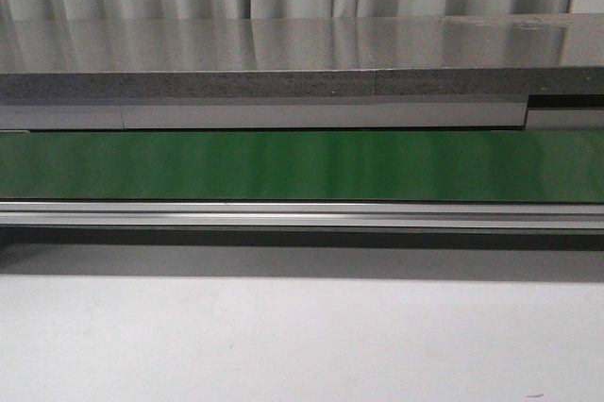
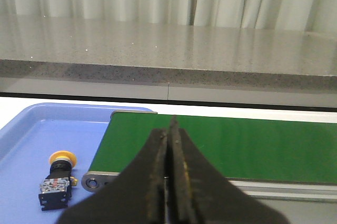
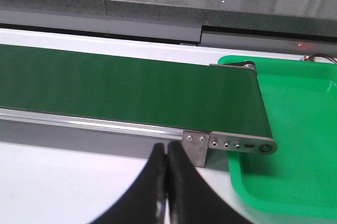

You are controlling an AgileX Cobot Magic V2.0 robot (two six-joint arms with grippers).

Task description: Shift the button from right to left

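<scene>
The button (image 2: 58, 179), a yellow-orange cap on a black body with red-blue marks, lies on its side in the blue tray (image 2: 31, 129) by the left end of the green conveyor belt (image 2: 226, 145). My left gripper (image 2: 168, 129) is shut and empty, over the belt's near edge, right of the button. My right gripper (image 3: 167, 150) is shut and empty, in front of the belt's right end (image 3: 231, 143). The green tray (image 3: 295, 145) shows nothing in the part I see. Neither gripper shows in the front view.
The belt (image 1: 302, 164) runs across the front view behind an aluminium rail (image 1: 302, 215). A grey stone counter (image 1: 283, 62) and curtains stand behind it. White table surface (image 1: 302, 336) lies in front.
</scene>
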